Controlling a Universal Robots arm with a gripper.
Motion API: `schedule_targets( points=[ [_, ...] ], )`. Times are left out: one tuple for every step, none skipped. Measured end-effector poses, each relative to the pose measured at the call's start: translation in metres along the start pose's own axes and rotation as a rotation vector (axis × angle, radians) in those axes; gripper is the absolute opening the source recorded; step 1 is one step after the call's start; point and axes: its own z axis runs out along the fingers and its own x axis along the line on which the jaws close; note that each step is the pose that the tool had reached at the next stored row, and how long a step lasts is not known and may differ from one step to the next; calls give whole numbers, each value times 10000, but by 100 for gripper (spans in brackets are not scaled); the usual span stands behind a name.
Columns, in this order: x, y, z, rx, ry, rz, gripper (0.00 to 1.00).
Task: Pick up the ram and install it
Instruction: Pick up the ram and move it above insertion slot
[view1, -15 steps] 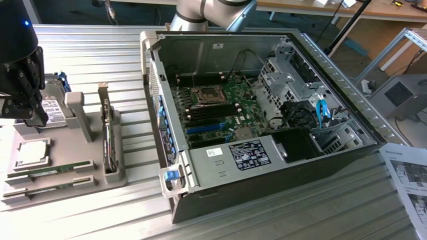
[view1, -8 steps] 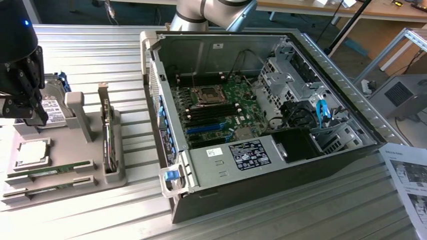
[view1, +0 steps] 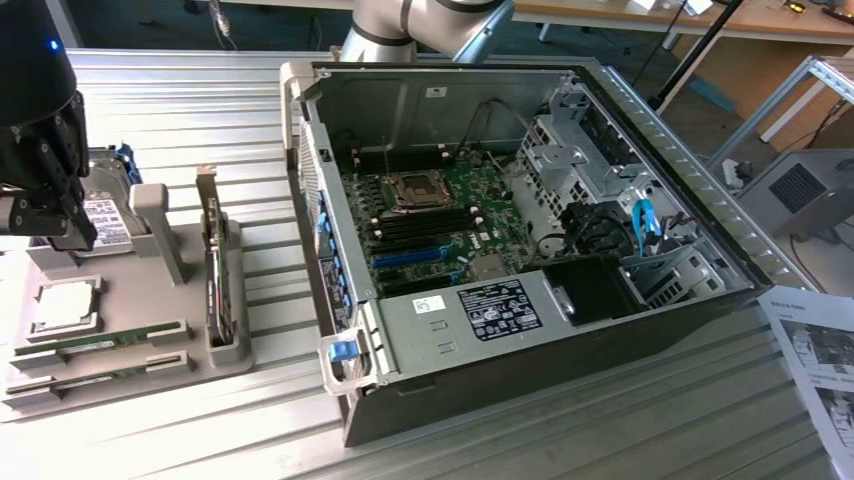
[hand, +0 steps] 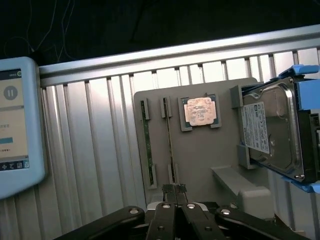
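The gripper (view1: 64, 236) is hung up above the grey parts tray (view1: 140, 300), clear of everything on it. The fingers (hand: 169, 190) are squeezed together with nothing pinched between them, so nothing's been grabbed yet. The ram (hand: 169, 131) is seated on edge in a tray slot just beside the processor chip (hand: 199, 111). Its twin stick (hand: 146, 140) is slotted parallel, one slot further from the chip. Which of the two is meant can't be told for sure. The closed fingertips are lined up with the chip-side one in the wrist view, so that one's assumed. The sticks are probably stood on edge so the thin top edge can be pinched from above. A hard drive (hand: 270, 130) is propped in a blue bracket at the tray's far end. The PC case (view1: 400, 100) is laid open right beside the tray with the motherboard (view1: 441, 215) facing up, presumably so the slots can be reached straight down.
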Motion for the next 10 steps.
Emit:
schedule_targets(
  points=[
    [1,0,0,-17,-122,-3,11],
    [3,0,-1,-31,-228,-7,11],
    [4,0,0,-44,-338,-10,11],
    [4,0,0,-44,-338,-10,11],
    [4,0,0,-44,-339,-10,11],
    [5,-1,0,-44,-337,-54,11],
    [5,-2,0,-40,-335,-127,11],
    [5,-3,0,-40,-333,-176,11],
    [4,-4,0,-36,-330,-268,11],
    [4,-5,0,-34,-328,-340,11]
  ],
)
